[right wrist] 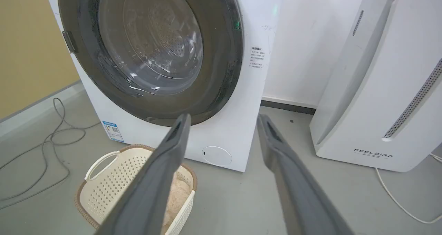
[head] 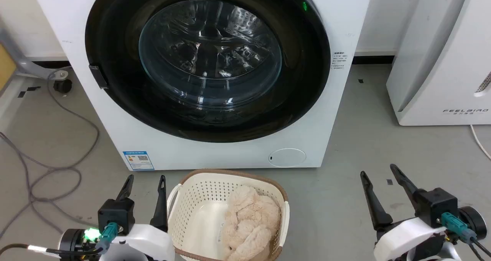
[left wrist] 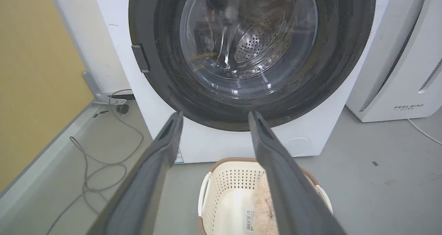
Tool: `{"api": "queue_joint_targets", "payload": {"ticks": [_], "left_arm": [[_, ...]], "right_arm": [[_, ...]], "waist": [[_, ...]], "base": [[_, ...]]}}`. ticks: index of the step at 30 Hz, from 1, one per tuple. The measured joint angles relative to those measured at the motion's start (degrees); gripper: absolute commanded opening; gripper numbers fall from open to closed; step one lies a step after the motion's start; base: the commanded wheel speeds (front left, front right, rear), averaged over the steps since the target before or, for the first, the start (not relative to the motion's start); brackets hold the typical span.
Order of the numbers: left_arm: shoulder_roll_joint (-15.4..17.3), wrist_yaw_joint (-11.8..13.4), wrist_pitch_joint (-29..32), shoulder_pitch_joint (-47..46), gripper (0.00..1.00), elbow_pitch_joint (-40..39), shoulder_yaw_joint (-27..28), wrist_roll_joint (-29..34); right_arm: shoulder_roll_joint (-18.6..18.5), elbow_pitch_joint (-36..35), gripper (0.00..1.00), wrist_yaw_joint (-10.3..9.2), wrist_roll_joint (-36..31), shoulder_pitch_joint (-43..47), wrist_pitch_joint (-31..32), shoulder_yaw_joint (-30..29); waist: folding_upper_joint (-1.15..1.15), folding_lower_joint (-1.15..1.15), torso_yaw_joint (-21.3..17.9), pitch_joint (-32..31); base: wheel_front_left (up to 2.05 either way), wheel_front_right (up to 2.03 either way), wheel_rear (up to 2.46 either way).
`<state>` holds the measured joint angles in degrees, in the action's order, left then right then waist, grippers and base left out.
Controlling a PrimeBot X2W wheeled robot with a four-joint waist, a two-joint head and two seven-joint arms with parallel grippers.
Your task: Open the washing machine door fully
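Left gripper (head: pixel 146 178) (7 o'clock) and right gripper (head: pixel 378 171) (5 o'clock), fingers spread and empty, well short of the shut washing machine door (head: pixel 210 54) at 12: rigid, glossy, likely slippery, probably best hooked by the dark tab (head: pixel 98 76) at its 9 o'clock rim.

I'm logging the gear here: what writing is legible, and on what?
"FEELBIRD": white appliance, low on its front; line beneath unreadable.
Blue label, low on the washing machine: too small.
Black print right of the washing machine door: too small.
Tag inside the basket: too small.
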<state>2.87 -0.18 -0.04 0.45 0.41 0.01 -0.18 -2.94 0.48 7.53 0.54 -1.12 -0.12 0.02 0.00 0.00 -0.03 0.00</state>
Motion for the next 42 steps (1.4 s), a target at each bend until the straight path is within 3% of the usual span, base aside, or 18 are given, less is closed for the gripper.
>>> {"api": "queue_joint_targets", "payload": {"ticks": [5, 6, 7, 8, 16, 31, 42], "left_arm": [[0.0, 0.0, -0.6, 0.0, 1.00, 0.1, -0.5, -0.1], [0.0, 0.0, -0.6, 0.0, 1.00, 0.1, -0.7, -0.3], [0.0, 0.0, -0.6, 0.0, 1.00, 0.1, -0.7, -0.3], [0.0, 0.0, -1.0, 0.0, 1.00, 0.1, -0.9, -0.4], [0.0, 0.0, -2.1, 0.0, 1.00, 0.0, -1.5, -1.0], [0.0, 0.0, -3.9, 0.0, 1.00, 0.1, -2.3, -2.1], [0.0, -0.6, -5.2, -0.1, 1.00, 0.0, -2.5, -2.6]], "right_arm": [[0.0, 0.3, 1.00, 0.01, 0.1, 0.0, -0.6, -0.1], [0.0, 0.4, 0.34, 0.01, 0.2, 0.0, -0.7, -0.1], [0.0, 0.4, 0.34, 0.01, 0.2, 0.0, -0.7, -0.1], [0.0, 0.4, 0.00, 0.00, 0.5, 0.0, -0.9, -0.2], [0.0, 0.4, 0.00, 0.01, 3.2, 0.2, -1.7, -0.4], [0.0, -0.4, 0.00, 0.00, 30.5, 0.6, -4.0, 0.9], [-0.3, -0.1, 0.00, 0.00, 45.9, -4.1, -5.1, -0.7]], "waist": [[0.00, 0.00, -0.1, 0.0], [0.00, 0.00, -0.1, 0.0], [0.00, 0.00, -0.1, 0.0], [0.00, 0.00, -0.1, 0.0], [0.00, 0.00, -0.2, 0.1], [0.00, 0.00, -0.2, 0.2], [0.00, 0.00, -0.2, 1.0]], "base": [[0.00, 0.00, 0.00], [0.00, 0.00, 0.00], [0.00, 0.00, 0.00], [0.00, 0.00, 0.00], [0.00, 0.00, 0.00], [0.00, 0.00, 0.00], [0.00, 0.00, 0.00]]}}
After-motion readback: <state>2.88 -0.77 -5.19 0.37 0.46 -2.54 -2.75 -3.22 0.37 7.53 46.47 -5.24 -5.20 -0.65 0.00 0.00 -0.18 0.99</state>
